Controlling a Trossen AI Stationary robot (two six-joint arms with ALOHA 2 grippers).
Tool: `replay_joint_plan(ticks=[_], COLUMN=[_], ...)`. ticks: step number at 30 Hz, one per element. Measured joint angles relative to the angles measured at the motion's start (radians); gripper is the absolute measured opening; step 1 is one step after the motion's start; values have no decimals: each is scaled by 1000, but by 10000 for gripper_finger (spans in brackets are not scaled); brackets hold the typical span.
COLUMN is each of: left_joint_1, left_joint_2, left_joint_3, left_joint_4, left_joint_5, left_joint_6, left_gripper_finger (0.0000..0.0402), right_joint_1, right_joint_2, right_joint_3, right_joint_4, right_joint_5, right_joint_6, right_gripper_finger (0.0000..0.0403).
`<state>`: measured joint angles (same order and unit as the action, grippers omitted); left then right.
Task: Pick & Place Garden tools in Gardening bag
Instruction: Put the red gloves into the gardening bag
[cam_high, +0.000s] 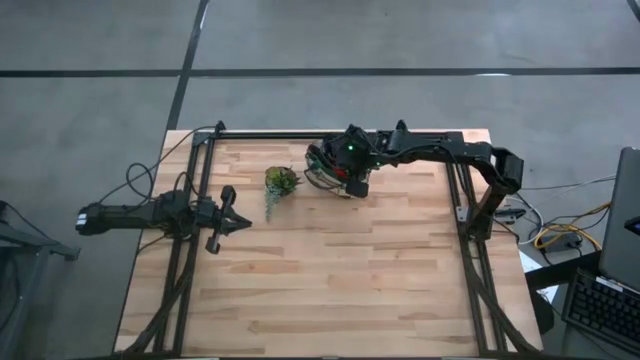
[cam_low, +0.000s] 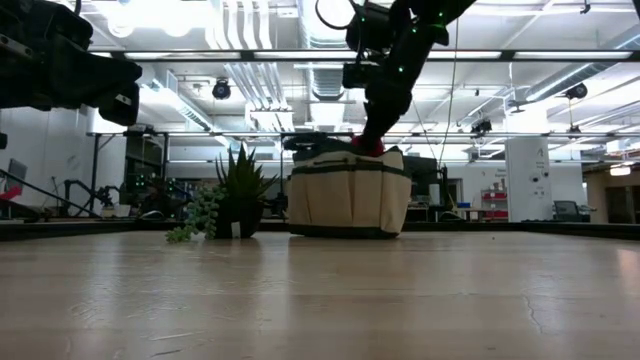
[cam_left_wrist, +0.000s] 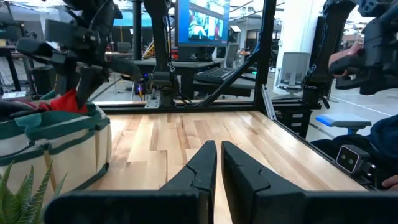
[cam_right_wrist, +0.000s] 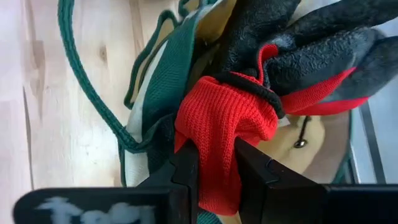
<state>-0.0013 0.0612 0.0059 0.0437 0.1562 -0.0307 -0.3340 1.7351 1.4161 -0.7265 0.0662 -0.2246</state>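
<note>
The tan gardening bag (cam_high: 325, 166) with dark green trim stands on its base at the table's far middle. It also shows in the low view (cam_low: 348, 192) and the left wrist view (cam_left_wrist: 53, 146). My right gripper (cam_right_wrist: 216, 155) is over the bag's open top, shut on the black-and-red gloves (cam_right_wrist: 273, 68). The gloves' black fingers lie across the bag's mouth. My left gripper (cam_left_wrist: 217, 163) is shut and empty, level above the table near its left edge (cam_high: 228, 215). The shears and the wooden-handled tool do not show. My right gripper pinches the gloves' red knit cuff (cam_right_wrist: 217, 124) between its two fingers, the cloth bunched in several layers. In the low view the fingers (cam_low: 378, 128) come from above, pointing down. The cuff (cam_low: 368, 148) sits at the bag's rim, and the black part rests on the bag's top.
A small green potted plant (cam_high: 281, 182) stands just left of the bag, a trailing sprig on the table. The bag's green cord handle (cam_right_wrist: 81, 74) hangs loose from the rim, above the wood. The black frame rails (cam_high: 330, 135) run along the far edge and both sides.
</note>
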Motion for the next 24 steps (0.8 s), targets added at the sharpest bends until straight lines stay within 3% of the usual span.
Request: replay_joint_plan(ticks=[8,21,24], left_joint_1=[0,0,0], left_joint_2=[0,0,0], left_joint_3=[0,0,0], left_joint_4=[0,0,0], left_joint_5=[0,0,0], left_joint_6=[0,0,0], left_gripper_finger=[28,28,28], right_joint_1=[0,22,24], right_joint_2=[0,0,0], right_joint_3=[-24,78,83], right_joint_4=[6,8,8], right_joint_5=[5,202,199], right_joint_6=[-8,-68,-66], right_gripper_finger=[63,63,63])
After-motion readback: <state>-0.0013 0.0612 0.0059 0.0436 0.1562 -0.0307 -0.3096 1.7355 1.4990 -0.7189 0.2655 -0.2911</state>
